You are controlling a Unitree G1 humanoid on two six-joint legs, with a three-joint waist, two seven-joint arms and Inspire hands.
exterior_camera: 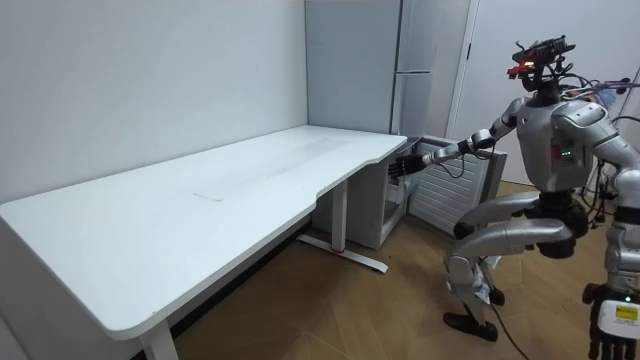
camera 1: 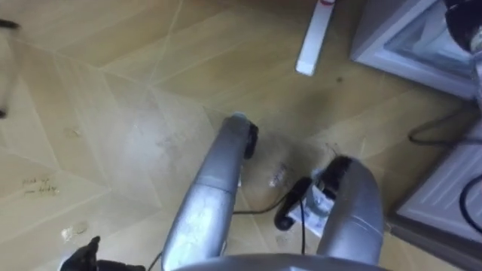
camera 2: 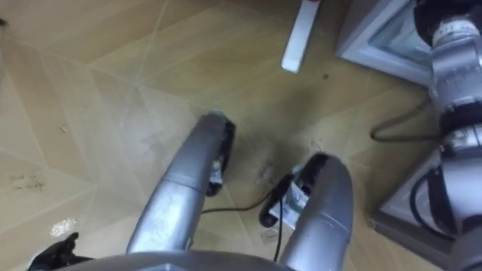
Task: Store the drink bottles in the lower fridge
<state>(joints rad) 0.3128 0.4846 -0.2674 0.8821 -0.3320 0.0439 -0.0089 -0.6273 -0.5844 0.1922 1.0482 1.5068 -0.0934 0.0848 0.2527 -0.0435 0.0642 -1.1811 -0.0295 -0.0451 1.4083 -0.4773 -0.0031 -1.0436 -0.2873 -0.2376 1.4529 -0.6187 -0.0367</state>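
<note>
I squat on the wood floor in front of the lower compartment of the tall grey fridge [exterior_camera: 375,212] that stands beside the end of the white table [exterior_camera: 200,200]. Its door [exterior_camera: 447,195] is swung open towards me. My right arm is stretched forward and my right hand [exterior_camera: 405,166] is past that door, by the open compartment; its grip is too small to read. In the eye views the open fridge [camera 1: 407,38] sits at the top right and the door panel [camera 1: 452,188] at the lower right. My left hand [exterior_camera: 612,320] hangs at my side, fingers relaxed and holding nothing.
The tall pale upper part of the fridge stands above the open lower compartment. The table's white foot bar [camera 1: 315,38] lies on the floor ahead of my knees. Open floor stretches to my left.
</note>
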